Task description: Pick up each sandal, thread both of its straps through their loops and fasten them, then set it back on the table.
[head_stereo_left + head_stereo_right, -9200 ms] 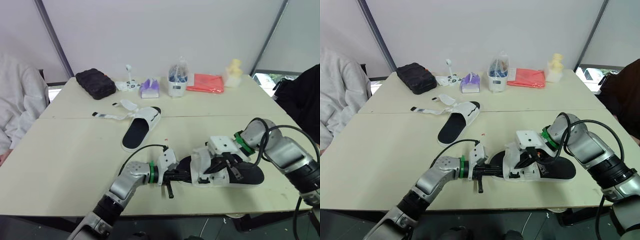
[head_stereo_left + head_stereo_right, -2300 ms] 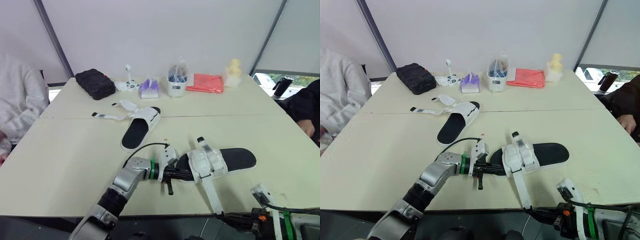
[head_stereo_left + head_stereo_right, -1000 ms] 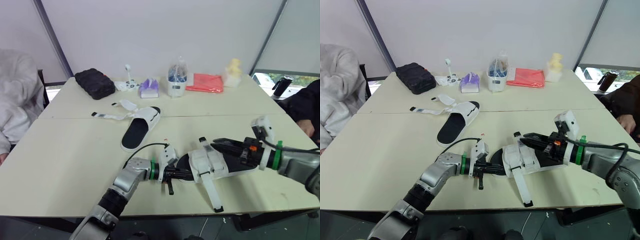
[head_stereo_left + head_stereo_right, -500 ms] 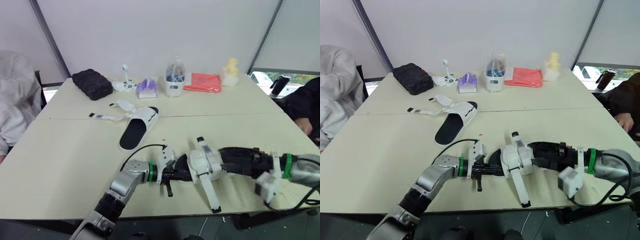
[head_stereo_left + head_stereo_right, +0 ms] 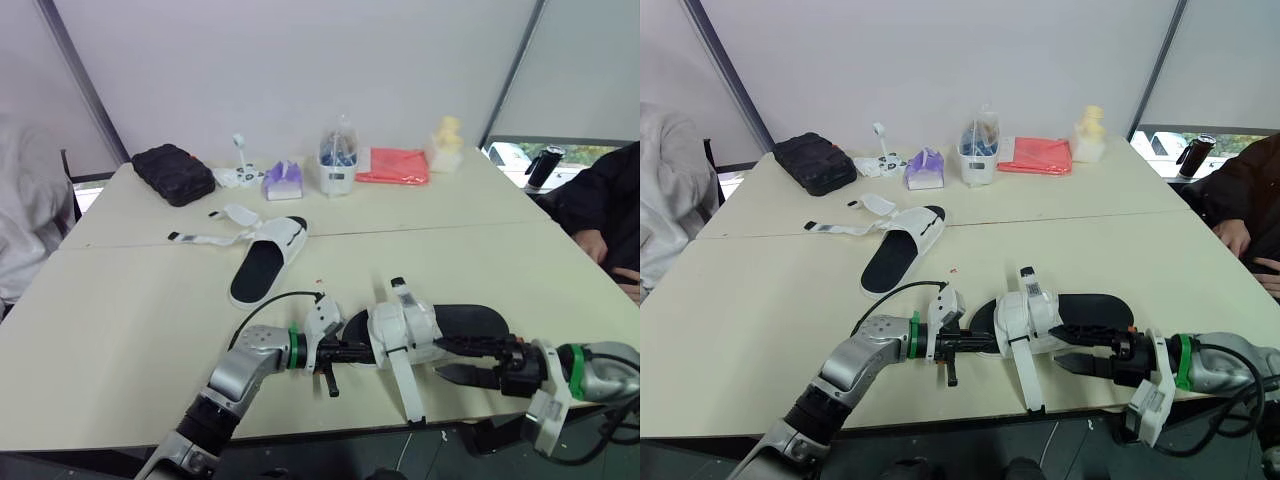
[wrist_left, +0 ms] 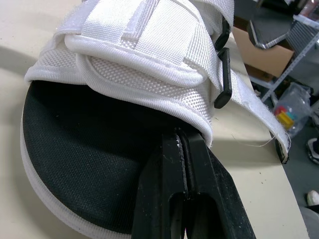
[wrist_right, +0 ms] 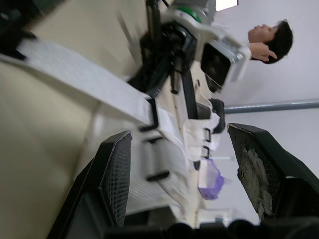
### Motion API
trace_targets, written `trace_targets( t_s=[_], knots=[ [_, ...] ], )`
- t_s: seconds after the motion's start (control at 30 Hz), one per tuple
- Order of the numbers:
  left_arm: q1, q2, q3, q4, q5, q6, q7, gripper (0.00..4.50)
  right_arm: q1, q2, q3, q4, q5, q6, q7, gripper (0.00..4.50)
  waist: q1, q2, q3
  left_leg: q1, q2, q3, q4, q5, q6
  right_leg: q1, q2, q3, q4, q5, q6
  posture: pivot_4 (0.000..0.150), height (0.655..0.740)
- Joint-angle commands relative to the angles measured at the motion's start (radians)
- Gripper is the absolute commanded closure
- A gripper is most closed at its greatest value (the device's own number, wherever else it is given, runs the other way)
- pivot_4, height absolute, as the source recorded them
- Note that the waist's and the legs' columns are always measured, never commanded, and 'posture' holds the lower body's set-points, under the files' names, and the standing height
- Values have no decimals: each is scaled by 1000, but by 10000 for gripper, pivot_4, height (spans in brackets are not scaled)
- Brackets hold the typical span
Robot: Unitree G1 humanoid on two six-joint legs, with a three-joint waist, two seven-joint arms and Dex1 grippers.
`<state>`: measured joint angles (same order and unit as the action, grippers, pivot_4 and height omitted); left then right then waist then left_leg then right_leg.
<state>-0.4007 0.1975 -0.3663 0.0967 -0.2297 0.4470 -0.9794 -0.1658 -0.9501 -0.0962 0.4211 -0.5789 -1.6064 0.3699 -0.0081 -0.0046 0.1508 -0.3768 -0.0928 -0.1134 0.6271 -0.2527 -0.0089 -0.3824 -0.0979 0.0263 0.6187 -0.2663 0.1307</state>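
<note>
The near sandal (image 5: pixel 455 322), black-soled with white straps (image 5: pixel 400 325), lies by the table's front edge. One of its straps (image 5: pixel 405 390) trails loose toward that edge. My left gripper (image 5: pixel 348 352) is shut at the toe end, its fingertips (image 6: pixel 182 142) tucked under the rim of the white upper. My right gripper (image 5: pixel 440 358) is open just right of the straps, on the near side of the sandal, touching nothing. In the right wrist view its fingers (image 7: pixel 117 184) stand wide apart with the loose strap (image 7: pixel 75 74) beyond them. The far sandal (image 5: pixel 265 255) lies mid-table, straps (image 5: pixel 210 238) spread out to its left.
Along the table's back stand a black pouch (image 5: pixel 170 160), a purple pack (image 5: pixel 283 180), a clear container (image 5: pixel 338 165), a red cloth (image 5: pixel 392 165) and a yellow figure (image 5: pixel 446 132). A person (image 5: pixel 600 200) sits at the right, and another person's pale sleeve (image 5: pixel 20 230) shows at the left.
The camera has shifted. My right gripper has come off the sandal's footbed to its near side and stands wider open. The left gripper has kept its place at the toe.
</note>
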Motion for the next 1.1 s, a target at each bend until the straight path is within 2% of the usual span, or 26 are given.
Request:
trace_targets(
  t_s=[0.03, 0.3, 0.47, 0.57, 0.73, 0.83, 1.0, 1.1],
  knots=[
    [21, 12, -37, 36, 17, 29, -5, 45000, 22, 45, -27, -32, -62, -8, -23, 12221, -2, 0, 0, 1, 0, 0, 0, 0, 0, 1, 0, 0, 0, 0, 0, 1500, 7400],
    [31, 23, -36, 17, 17, 42, 5, 45000, -7, 148, 13, -13, -271, -8, -100, 12221, -3, 0, 0, 3, 0, 0, 0, -1, 1, 3, 0, 0, 0, -1, -3, 1500, 7400],
    [38, 29, -29, 6, 15, 50, 17, 45000, -25, 181, 58, -71, -338, -8, -198, 12221, -3, 1, 0, 3, 0, 0, 0, 1, -1, 3, 0, 0, 0, -1, -3, 1500, 7400],
    [37, 28, -29, 7, 14, 50, 23, 45000, -45, 195, 67, -72, -384, -8, -236, 20139, -3, 1, 0, 4, 0, 0, 0, 1, -1, 3, 0, 0, 1, -1, -3, 1500, 7400],
    [35, 26, -31, 9, 12, 48, 27, 45000, -53, 192, 64, -75, -425, -6, -287, 44704, -3, 1, 0, 4, 0, 0, 0, 1, -1, 3, 0, 0, 0, -2, -3, 1500, 7400],
    [34, 25, -30, 15, 10, 45, 26, 45000, -41, 169, 57, -98, -398, 4, -302, 44704, -3, 1, 0, 4, 0, 0, 0, 0, -1, 3, 0, 0, 0, -2, -3, 1500, 7400],
    [21, 18, -33, 36, 11, 34, 15, 45000, 17, 81, 75, -271, -166, 100, -283, 44704, -2, 1, 0, 3, 0, 0, 0, 0, 0, 3, 0, 0, 0, -2, -3, 1500, 7400],
    [3, 7, -38, 66, 17, 16, 7, 45000, 51, 34, 115, -394, -22, 226, -234, 44704, 0, 0, 0, 3, 0, -1, 1, -1, 1, 4, 0, 0, 0, -2, -3, 1500, 7400]
  ],
)
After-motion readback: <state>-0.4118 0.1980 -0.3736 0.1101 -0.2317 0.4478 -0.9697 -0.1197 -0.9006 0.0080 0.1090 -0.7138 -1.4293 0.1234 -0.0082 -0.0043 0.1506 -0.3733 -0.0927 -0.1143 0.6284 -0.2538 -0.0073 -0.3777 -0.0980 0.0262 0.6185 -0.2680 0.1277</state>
